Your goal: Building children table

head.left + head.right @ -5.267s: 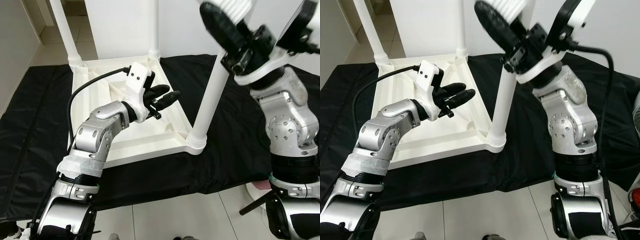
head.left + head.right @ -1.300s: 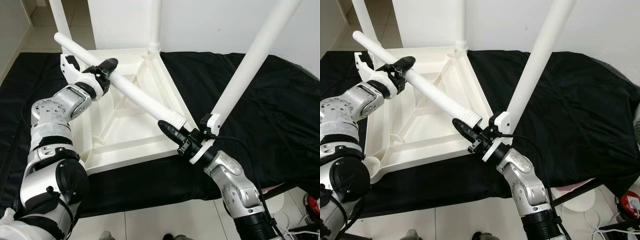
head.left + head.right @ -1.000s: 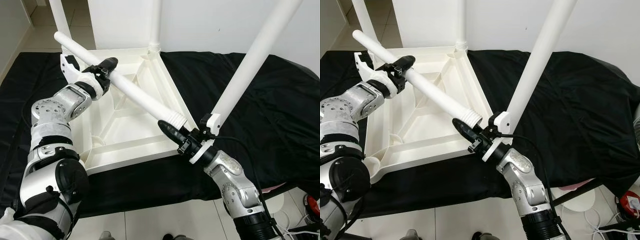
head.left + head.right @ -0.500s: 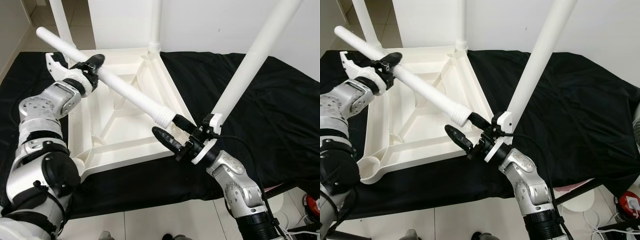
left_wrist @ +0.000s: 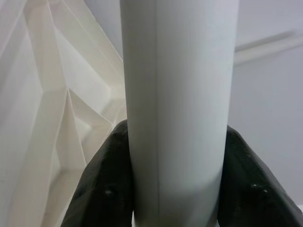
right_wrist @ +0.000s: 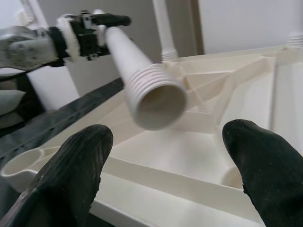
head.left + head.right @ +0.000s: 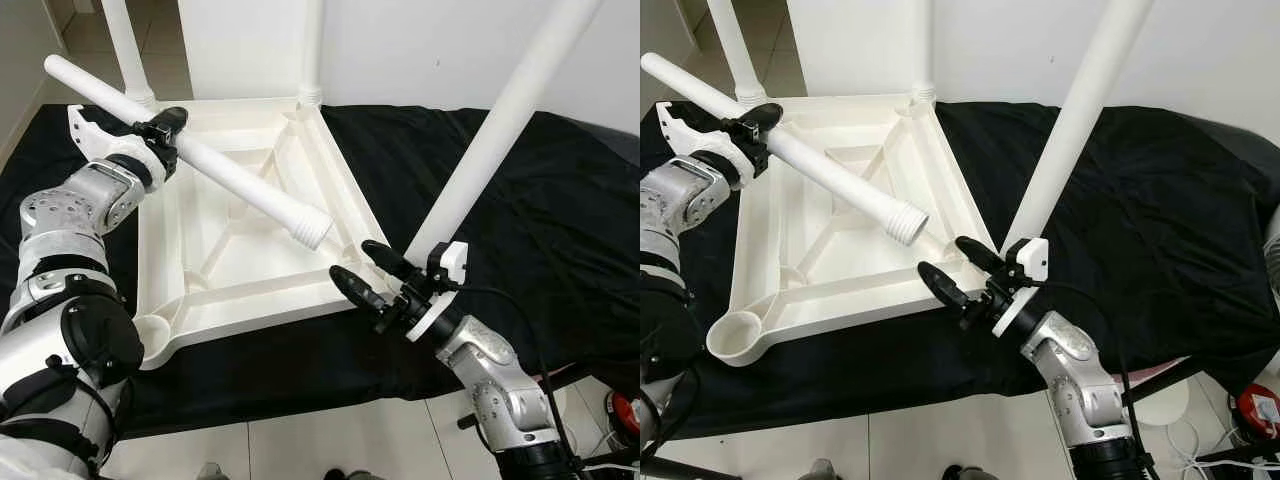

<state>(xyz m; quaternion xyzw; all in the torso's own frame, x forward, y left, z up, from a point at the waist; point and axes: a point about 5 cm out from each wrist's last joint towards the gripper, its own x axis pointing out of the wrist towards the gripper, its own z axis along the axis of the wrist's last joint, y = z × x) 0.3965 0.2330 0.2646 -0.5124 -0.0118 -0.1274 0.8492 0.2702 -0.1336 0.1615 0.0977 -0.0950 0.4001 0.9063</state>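
The loose leg (image 7: pixel 190 152) is slanting across the upturned tabletop (image 7: pixel 250 270), blocking passage over it; open room is lying between its threaded end and the right tool (image 7: pixel 365 268).

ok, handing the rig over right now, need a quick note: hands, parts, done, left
Left hand: shut on the loose leg, held slanted above the upturned tabletop, threaded end pointing toward the right hand.
Right hand: open, holding nothing, at the tabletop's near right corner, just short of the threaded end.
Tabletop lies underside up on the black cloth.
Done: three legs stand in their corners, including the near right leg.
Left: near left socket has no leg; the loose leg probably goes there and screws in.
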